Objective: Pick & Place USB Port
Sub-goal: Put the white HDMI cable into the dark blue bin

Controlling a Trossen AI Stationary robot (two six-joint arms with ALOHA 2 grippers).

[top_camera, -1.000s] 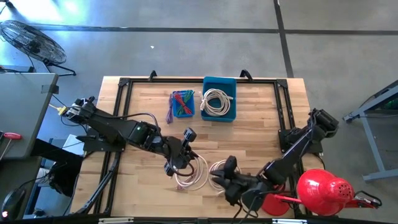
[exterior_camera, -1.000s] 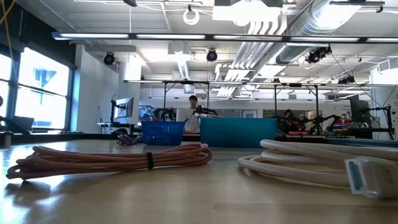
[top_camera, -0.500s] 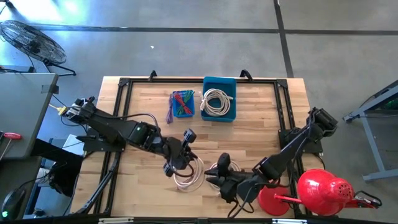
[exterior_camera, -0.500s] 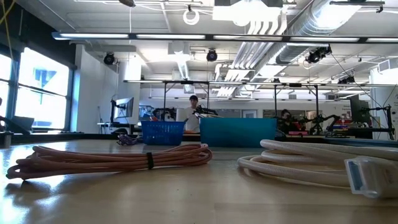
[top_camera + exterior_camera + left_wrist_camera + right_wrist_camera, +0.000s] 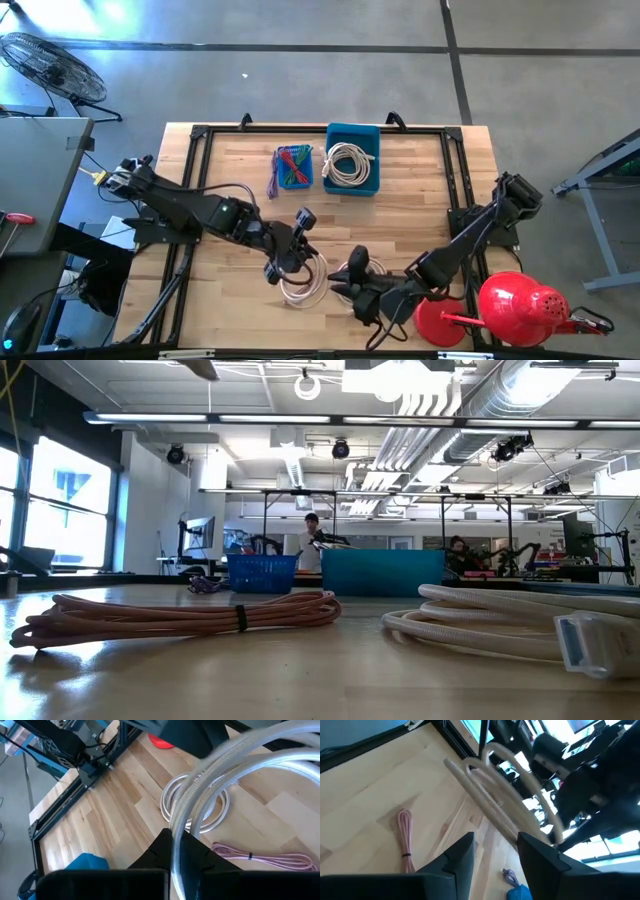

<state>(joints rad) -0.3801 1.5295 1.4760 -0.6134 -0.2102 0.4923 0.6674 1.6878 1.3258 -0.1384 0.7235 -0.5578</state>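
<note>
My left gripper (image 5: pixel 289 263) hangs over the table's near middle, shut on a pale cable coil (image 5: pixel 306 286). In the left wrist view the coil (image 5: pixel 210 775) runs out from between the fingers. My right gripper (image 5: pixel 343 287) is open just right of it, above a white coil (image 5: pixel 356 270) lying flat on the wood. In the right wrist view the raised pale coil (image 5: pixel 500 800) crosses just ahead of the open fingers; whether they touch it does not show. A pink tied cable bundle (image 5: pixel 265 861) lies flat on the table. A blue bin (image 5: pixel 352 158) holds another white coil. My left gripper pinches several strands of the pale coil (image 5: pixel 176 851) between its two fingers, coming from above and slanting toward the right. The strands run out along the fingers. The loop is raised off the wood at the held side; its far side is in plain view.
A small blue basket (image 5: pixel 293 166) with coloured cables stands beside the blue bin at the far edge. A black frame (image 5: pixel 195 160) borders the table. A red funnel-like object (image 5: pixel 520 308) sits at the near right corner. In the low view, a white connector (image 5: pixel 590 645) lies on the table.
My right gripper has moved toward the table's left, closing in on the left gripper and the coils, then held still. My left gripper has kept its hold in place.
</note>
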